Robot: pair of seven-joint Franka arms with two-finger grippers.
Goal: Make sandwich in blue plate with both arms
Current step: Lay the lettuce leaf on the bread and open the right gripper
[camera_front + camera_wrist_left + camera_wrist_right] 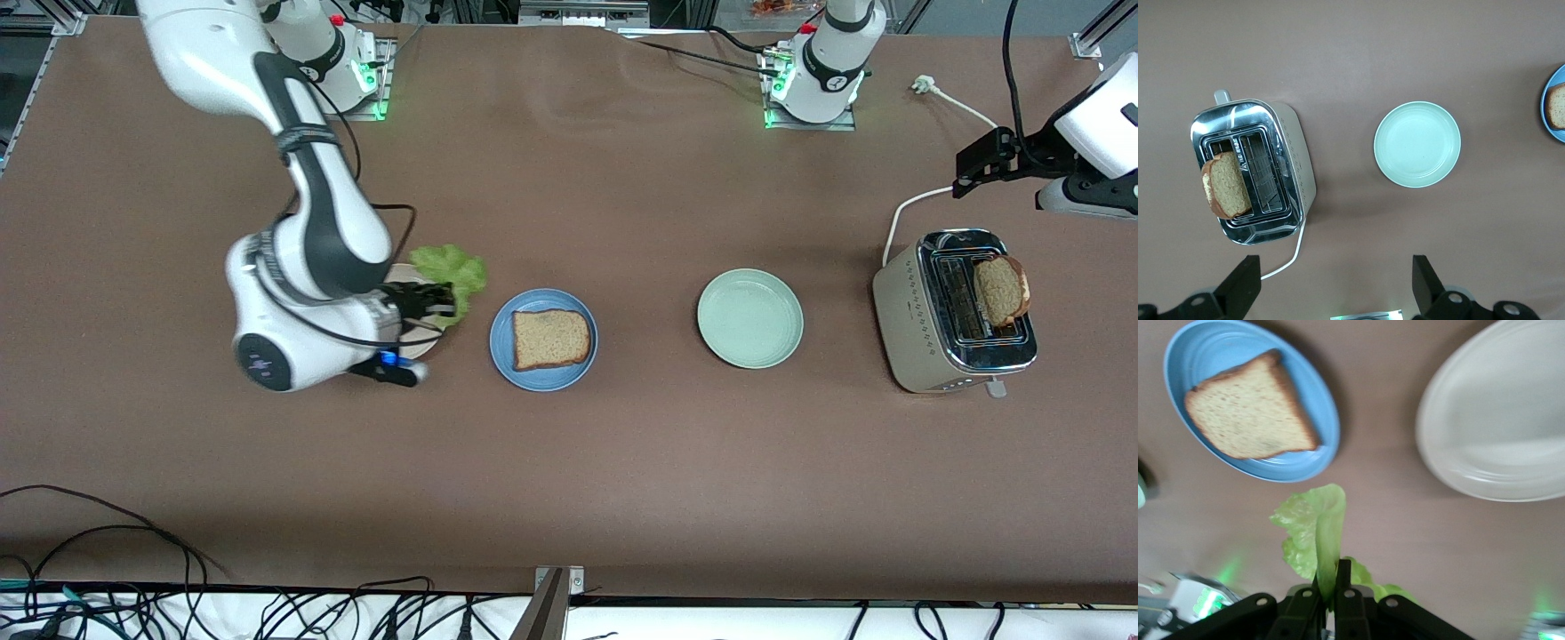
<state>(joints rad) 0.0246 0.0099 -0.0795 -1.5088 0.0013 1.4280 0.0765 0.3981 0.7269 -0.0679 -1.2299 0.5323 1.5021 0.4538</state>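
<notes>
The blue plate [503, 354] [1313, 393] lies mid-table with one brown bread slice [551, 339] [1248, 410] flat on it. My right gripper [442, 306] [1331, 579] is shut on a ruffled green lettuce leaf [455, 269] [1315, 527], lifted over the beige-white plate [425, 343] [1498, 433] beside the blue plate. A second bread slice [1001, 290] [1228, 184] stands in a slot of the toaster [916, 322] [1295, 155]. My left gripper [1336, 283] hangs open and empty high above the table by the toaster; its arm [1095, 124] enters at the table's left-arm end.
A pale green plate [749, 318] [1417, 143] sits bare between the blue plate and the toaster. The toaster's white cord [907, 209] runs away from the front camera toward a plug [923, 85]. Loose cables lie along the table's front edge.
</notes>
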